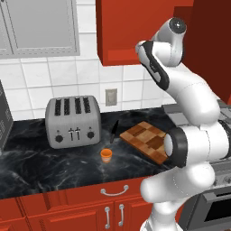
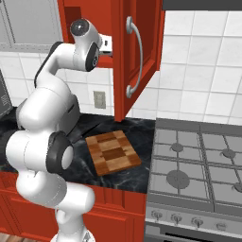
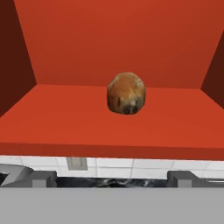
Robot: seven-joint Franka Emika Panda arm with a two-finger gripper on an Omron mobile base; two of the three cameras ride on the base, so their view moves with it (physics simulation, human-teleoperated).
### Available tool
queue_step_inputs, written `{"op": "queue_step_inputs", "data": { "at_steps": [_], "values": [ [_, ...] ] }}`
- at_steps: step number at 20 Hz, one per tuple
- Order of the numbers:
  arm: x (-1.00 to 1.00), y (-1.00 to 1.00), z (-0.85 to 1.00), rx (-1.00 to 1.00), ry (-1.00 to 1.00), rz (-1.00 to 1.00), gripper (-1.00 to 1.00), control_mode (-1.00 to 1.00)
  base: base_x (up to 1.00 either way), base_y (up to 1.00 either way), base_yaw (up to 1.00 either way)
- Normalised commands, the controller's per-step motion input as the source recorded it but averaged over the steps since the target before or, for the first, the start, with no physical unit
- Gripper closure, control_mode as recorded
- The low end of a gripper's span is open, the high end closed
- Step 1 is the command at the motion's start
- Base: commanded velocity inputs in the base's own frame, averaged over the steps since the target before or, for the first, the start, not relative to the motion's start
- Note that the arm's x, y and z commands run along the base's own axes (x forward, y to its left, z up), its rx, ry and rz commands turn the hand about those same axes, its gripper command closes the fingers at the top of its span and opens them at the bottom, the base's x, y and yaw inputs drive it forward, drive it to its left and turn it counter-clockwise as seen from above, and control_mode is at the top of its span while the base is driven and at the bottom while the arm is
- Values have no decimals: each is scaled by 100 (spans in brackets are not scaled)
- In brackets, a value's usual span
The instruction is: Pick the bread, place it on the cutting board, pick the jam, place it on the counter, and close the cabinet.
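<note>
The bread, a round brown loaf, rests on the red shelf inside the cabinet, straight ahead of my gripper. The gripper is open with nothing between its fingers, and its tips are still outside the shelf's front edge. The cabinet door stands open, swung out to the right of my hand. Below, the checkered cutting board lies bare on the black counter. The small orange jam stands upright on the counter, left of the board and in front of the toaster.
A silver four-slot toaster sits against the tiled wall to the left. The stove adjoins the counter on the right. A grey glass-fronted wall cabinet hangs at upper left. My own arm rises over the board's right end.
</note>
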Motion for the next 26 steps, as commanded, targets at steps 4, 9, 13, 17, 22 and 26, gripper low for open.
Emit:
{"op": "queue_step_inputs", "data": {
  "at_steps": [4,9,13,17,22,26],
  "values": [
    [19,0,-1,0,0,0,-100,-100,0,0,0],
    [19,0,-8,0,0,0,-100,-100,0,0,0],
    [18,0,-12,0,0,0,-100,-100,0,0,0],
    [21,0,-8,0,0,0,-100,-100,0,0,0],
    [24,0,-4,0,0,0,-100,-100,0,0,0],
    [23,0,-1,0,0,0,-100,-100,0,0,0]
  ]
}}
